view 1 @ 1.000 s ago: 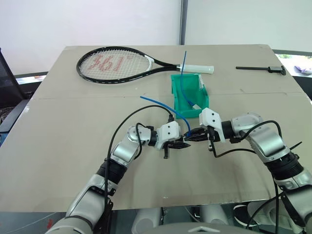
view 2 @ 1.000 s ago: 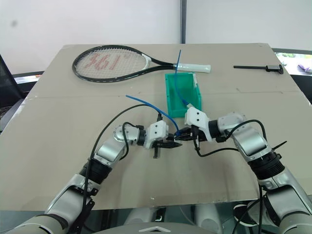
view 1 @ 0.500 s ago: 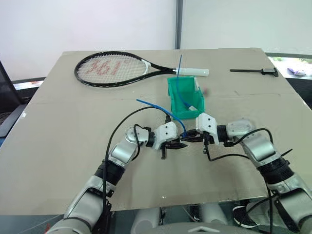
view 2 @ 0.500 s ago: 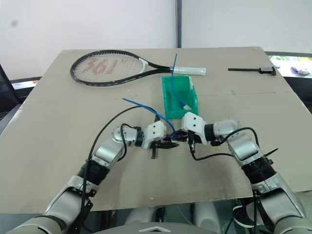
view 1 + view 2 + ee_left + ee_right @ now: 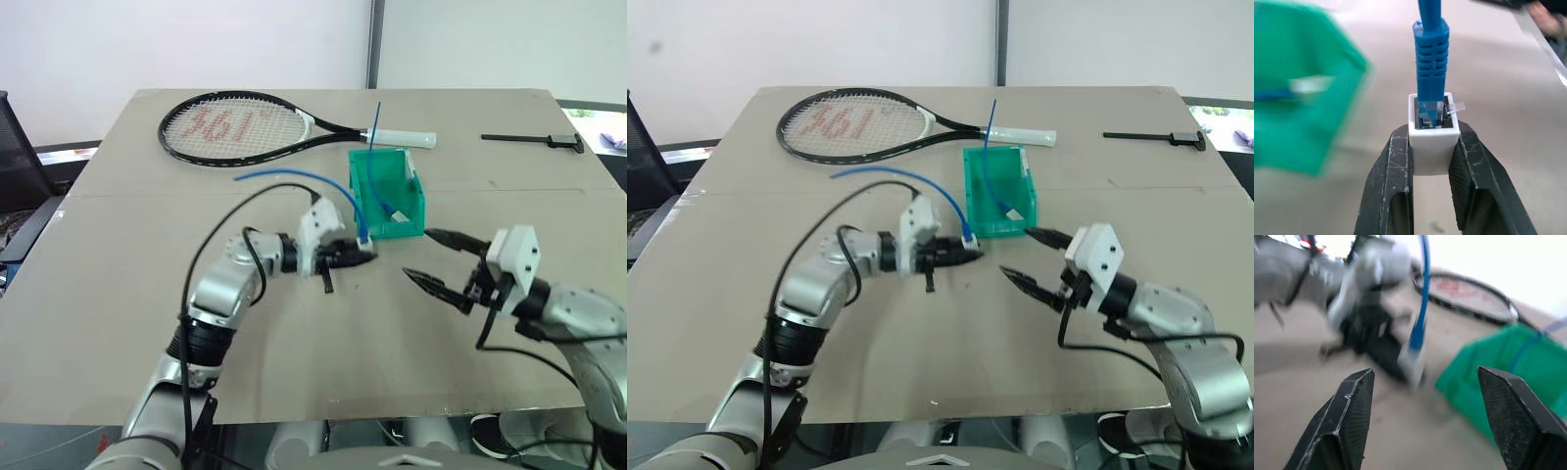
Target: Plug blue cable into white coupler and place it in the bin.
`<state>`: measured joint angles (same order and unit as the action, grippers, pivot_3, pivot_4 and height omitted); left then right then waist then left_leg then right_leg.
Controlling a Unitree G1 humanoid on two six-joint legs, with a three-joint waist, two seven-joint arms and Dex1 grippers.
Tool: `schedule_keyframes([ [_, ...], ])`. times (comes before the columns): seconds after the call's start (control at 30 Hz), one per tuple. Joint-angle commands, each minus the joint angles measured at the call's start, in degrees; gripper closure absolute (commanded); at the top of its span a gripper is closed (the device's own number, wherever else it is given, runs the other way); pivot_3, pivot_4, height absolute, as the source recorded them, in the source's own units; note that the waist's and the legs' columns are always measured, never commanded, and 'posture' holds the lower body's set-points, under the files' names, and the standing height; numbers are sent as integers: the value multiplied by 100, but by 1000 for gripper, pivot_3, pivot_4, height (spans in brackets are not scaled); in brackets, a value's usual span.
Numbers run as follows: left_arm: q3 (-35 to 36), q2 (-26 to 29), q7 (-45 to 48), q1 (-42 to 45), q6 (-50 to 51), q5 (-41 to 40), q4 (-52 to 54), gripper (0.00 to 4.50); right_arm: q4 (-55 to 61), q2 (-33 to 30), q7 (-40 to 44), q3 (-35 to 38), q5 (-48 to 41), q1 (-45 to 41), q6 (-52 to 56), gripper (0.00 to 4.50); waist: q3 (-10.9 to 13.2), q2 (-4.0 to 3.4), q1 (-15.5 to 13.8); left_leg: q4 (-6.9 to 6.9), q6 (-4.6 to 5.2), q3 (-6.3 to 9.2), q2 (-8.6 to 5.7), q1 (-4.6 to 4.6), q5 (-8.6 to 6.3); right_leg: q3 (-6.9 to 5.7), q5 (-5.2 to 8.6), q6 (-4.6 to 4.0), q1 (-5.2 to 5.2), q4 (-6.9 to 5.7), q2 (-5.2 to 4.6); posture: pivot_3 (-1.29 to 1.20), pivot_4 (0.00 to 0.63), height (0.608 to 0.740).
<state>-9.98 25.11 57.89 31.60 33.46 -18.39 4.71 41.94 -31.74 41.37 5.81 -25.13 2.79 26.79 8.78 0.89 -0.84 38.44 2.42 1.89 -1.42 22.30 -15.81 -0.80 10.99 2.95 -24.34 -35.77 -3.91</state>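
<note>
Two tools are in the work area. The left tool (image 5: 364, 252) is clamped on the white coupler (image 5: 1433, 137), its two fingers (image 5: 1393, 181) pressing opposite faces of the block. The right tool (image 5: 437, 260) stands wide apart and empty, off to the side of the left tool with bare surface (image 5: 147, 294) between them.

Step in hand: the plugging appears complete. In the left wrist view the blue cable (image 5: 284, 176) has its ribbed boot and clear plug seated in the coupler's socket, directly beyond the fingertips of the left tool. From that joint the cable rises and arcs back over the left tool, its free end trailing behind it, above the surface.

Remaining step: placement in the bin (image 5: 380, 223). The bin stands just beyond the tip of the left tool, close but not touching. It already contains another blue cable (image 5: 372, 162) with a white end piece, one end projecting upward above the rim.

Next move, as judged: carry the left tool forward over the bin's near wall, keep the coupler gripped until it is inside, then release. The trailing cable loop may catch the rim or the cable already inside; the loop must follow into the bin.
</note>
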Motion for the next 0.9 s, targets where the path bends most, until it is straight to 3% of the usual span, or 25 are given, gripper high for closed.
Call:
schedule_keyframes([
  [0.03, 194, -101, -401, 717, 1252, -390, 158, 4123, 664, 12, -485, 399, 72, 454, 49, 1280, 11, 8, -15, 1, 1, 0, -3, 0, 0, 0, 1, 1, 1, 2, -2, 0, 150, 740],
  [0.2, 262, -616, -1029, 2138, 2066, -333, -1122, 4123, 812, 247, -1046, 776, 265, 1291, -23, 1280, 24, 26, 9, 27, 3, 10, -2, -45, 2, -2, 24, 12, 57, -7, 11, 0, 150, 740],
  [0.33, 391, -1190, -1670, 3270, 1998, -19, -3020, 4123, 678, 582, -1335, 1111, 296, 1607, -280, 36, 33, 35, 12, 28, 3, 16, -2, -43, 2, -1, 16, 27, 59, -7, 22, 0, 150, 740],
  [0.63, 561, -1839, -2152, 4548, 744, 492, -5888, 4123, 612, 820, -1792, 1016, 796, 1626, -698, 36, 43, 37, 65, -5, 1, 0, -8, -27, 2, 18, 8, 11, 22, -3, 23, 0, 150, 740],
  [0.8, 722, -1893, -2239, 4965, 687, 619, -6476, 1704, 617, 850, -1850, 952, 781, 1556, -673, 0, 49, 39, 52, -3, 2, -4, -11, -19, 2, 21, 13, 21, 16, -1, 20, 0, 150, 740],
  [0.9, 897, -1654, -2035, 5127, 1078, 502, -6419, 231, 638, 842, -1856, 877, 773, 1513, -619, 0, 52, 39, 57, -3, 2, -3, -10, -19, 2, 21, 18, 29, 16, -1, 20, 0, 150, 740],
])
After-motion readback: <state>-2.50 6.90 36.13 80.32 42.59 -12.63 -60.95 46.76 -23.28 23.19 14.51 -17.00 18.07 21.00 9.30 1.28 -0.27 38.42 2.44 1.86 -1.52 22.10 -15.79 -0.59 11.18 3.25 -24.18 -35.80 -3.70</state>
